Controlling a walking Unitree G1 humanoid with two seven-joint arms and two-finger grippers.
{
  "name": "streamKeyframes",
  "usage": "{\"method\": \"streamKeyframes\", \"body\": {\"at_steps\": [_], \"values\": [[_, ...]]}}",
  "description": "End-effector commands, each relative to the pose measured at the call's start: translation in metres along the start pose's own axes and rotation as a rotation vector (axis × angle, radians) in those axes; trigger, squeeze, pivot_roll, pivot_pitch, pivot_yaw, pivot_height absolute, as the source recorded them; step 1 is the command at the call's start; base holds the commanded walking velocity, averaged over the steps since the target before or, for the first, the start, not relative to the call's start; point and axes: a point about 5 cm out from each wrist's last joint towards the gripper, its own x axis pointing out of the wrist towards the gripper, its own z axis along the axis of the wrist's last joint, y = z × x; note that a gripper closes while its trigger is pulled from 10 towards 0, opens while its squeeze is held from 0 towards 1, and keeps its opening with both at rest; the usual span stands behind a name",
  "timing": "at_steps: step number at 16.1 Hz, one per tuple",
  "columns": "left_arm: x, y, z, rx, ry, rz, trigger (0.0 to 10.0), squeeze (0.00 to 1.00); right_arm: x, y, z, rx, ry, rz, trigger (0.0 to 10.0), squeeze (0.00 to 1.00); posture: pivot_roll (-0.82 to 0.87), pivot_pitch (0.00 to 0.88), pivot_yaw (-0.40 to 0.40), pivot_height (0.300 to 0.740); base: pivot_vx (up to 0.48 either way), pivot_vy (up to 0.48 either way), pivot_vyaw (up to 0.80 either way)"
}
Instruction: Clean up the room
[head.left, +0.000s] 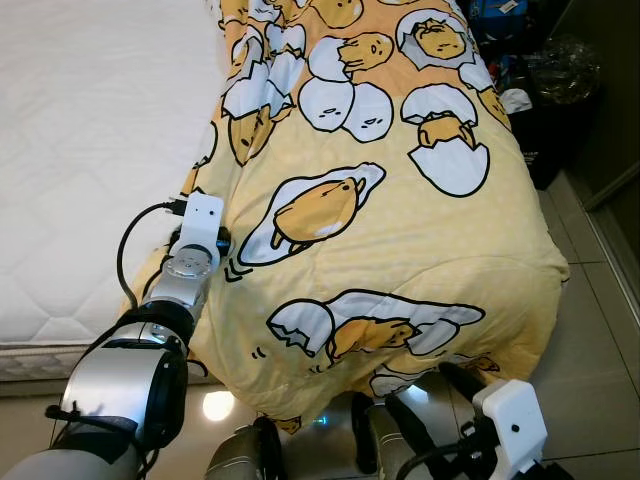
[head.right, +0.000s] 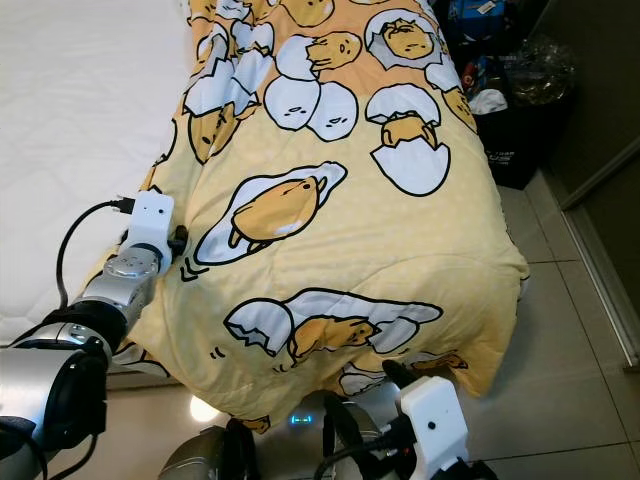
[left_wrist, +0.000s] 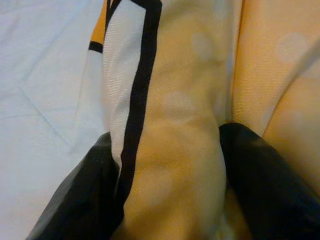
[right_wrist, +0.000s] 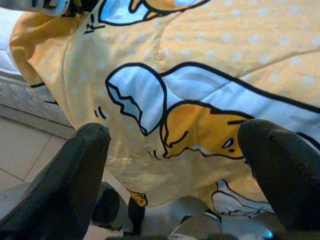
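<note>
Your left gripper straddles fold of yellow egg-print quilt at white mattress side, ready to spread it. Right gripper hangs wide-jawed, empty, near hanging foot edge.

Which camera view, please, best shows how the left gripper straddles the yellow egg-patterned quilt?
The left wrist view: a fold of the yellow egg-patterned quilt lies between the left gripper's open black fingers. The eye views show that gripper at the quilt's edge beside the white mattress, fold hidden. The right wrist view shows its housing at the corner.
</note>
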Motion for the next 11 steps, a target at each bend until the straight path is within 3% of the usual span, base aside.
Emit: {"method": "streamKeyframes", "body": {"at_steps": [1, 7, 11], "values": [[-0.003, -0.010, -0.019, -0.028, 0.077, -0.053, 0.0, 0.00, 0.000, 0.000, -0.005, 0.018, 0.026, -0.006, 10.0, 0.02, -0.42, 0.267, 0.016, 0.740, 0.000, 0.000, 0.00], [-0.001, -0.017, -0.005, -0.098, 0.028, -0.091, 0.0, 0.00, 0.014, -0.008, 0.001, 0.021, -0.019, 0.007, 10.0, 0.02, -0.38, 0.238, 0.013, 0.740, 0.000, 0.000, 0.00], [0.000, -0.014, 0.007, -0.102, -0.007, -0.085, 0.0, 0.00, 0.020, -0.010, 0.003, 0.012, -0.032, 0.012, 10.0, 0.02, -0.37, 0.222, 0.021, 0.740, 0.000, 0.000, 0.00]]}}
